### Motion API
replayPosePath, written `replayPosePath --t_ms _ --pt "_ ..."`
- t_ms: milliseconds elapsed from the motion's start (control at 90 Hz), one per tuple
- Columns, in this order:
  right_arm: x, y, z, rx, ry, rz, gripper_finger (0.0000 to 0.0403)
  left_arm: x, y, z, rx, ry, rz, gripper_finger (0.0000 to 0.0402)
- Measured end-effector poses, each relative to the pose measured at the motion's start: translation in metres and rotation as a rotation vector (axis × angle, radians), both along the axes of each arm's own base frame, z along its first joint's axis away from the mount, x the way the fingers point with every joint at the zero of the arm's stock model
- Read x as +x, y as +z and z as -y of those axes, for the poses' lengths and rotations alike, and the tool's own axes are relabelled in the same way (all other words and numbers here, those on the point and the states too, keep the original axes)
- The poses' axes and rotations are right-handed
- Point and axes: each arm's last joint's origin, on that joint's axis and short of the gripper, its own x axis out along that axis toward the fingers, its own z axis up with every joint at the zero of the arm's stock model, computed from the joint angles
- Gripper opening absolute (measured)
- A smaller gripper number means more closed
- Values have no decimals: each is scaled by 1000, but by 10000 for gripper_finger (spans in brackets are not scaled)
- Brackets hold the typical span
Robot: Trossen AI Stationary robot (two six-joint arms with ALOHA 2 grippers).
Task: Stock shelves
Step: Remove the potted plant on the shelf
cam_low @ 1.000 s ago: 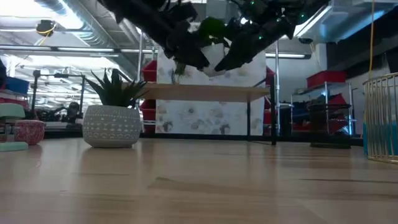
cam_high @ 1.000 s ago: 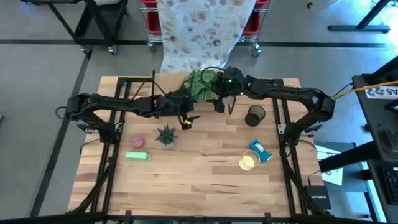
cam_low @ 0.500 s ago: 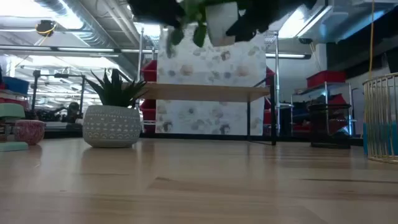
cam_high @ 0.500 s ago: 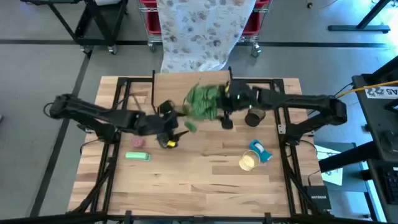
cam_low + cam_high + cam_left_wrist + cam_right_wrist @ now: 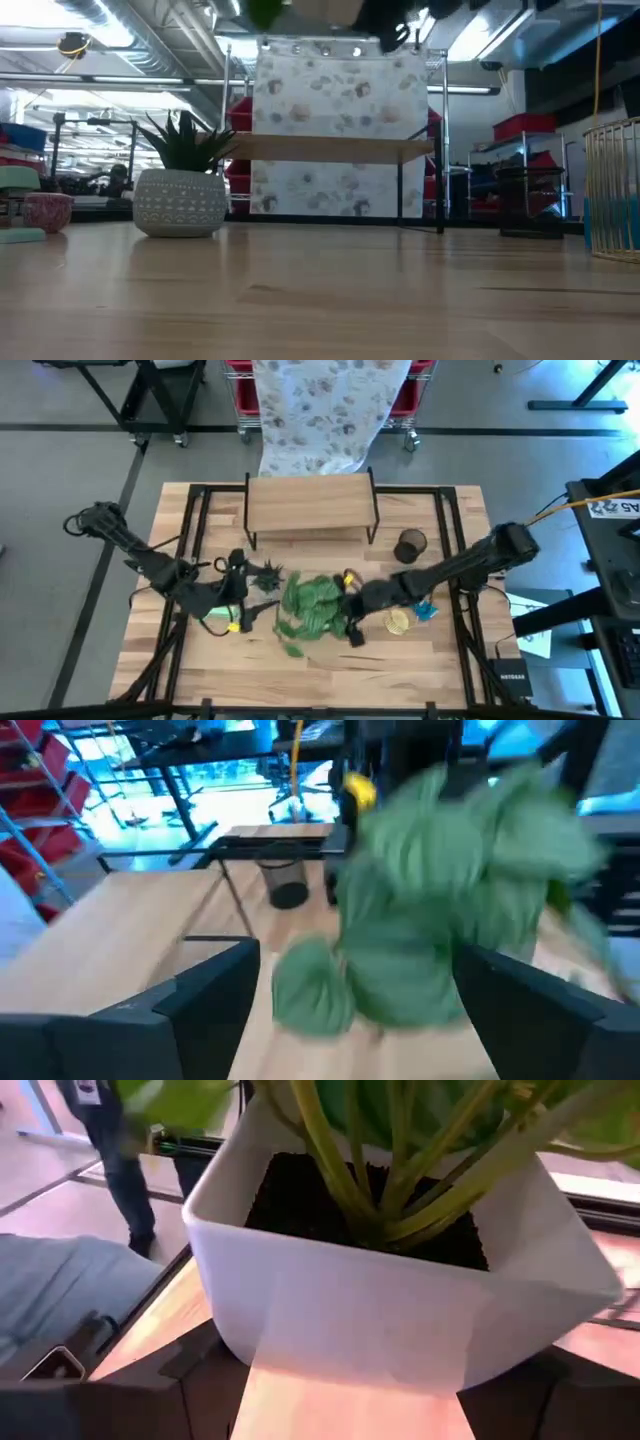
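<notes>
Plant [image 5: 312, 606]: we've swung it off the shelf [image 5: 309, 506] to mid-table, so stocking has gone backwards.
Right gripper [image 5: 352, 630]: fingers clamping its white pot [image 5: 400, 1295].
Left gripper [image 5: 247, 612]: spread, empty, beside it.

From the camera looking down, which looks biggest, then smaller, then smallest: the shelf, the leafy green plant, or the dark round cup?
1. The shelves.
2. The leafy plant, held by the right gripper.
3. The dark cup.

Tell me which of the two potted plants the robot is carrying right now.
The big leafy plant in the plain white square pot, gripped by the right gripper. The small spiky plant in the round patterned pot stands on the table, untouched.
</notes>
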Motion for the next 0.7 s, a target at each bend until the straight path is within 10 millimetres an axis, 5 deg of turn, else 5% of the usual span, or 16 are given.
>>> replayPosePath --t_ms 144,322,700 --pt "37 -32 -3 18 43 -20 271 -11 2 14 -56 -45 23 314" --pt "72 -63 16 73 99 -82 271 -21 11 23 -63 -26 71 314" --pt "90 -114 16 85 103 -127 271 -25 10 26 -33 17 84 314"
